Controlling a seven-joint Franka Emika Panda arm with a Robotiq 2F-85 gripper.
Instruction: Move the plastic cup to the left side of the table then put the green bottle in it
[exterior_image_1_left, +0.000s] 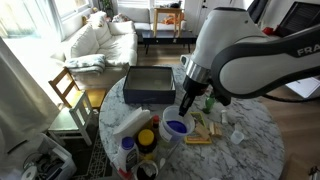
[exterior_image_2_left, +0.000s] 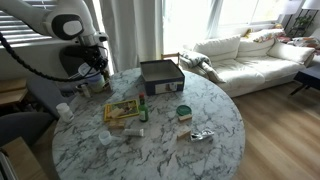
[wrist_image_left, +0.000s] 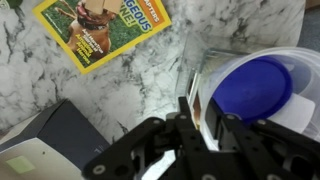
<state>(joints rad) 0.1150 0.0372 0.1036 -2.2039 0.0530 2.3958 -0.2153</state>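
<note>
The plastic cup, whitish with a blue inside, is held up off the marble table by my gripper. It also shows in an exterior view. My gripper has the cup's rim between its fingers. It is seen from the side in both exterior views; in the latter it hides only the top of the cup. The slim green bottle stands upright beside a magazine, well apart from the cup.
A dark box sits at the table's middle back. A yellow-lidded jar and a blue-capped bottle stand close to the cup. A green-lidded jar and a foil wrapper lie further off.
</note>
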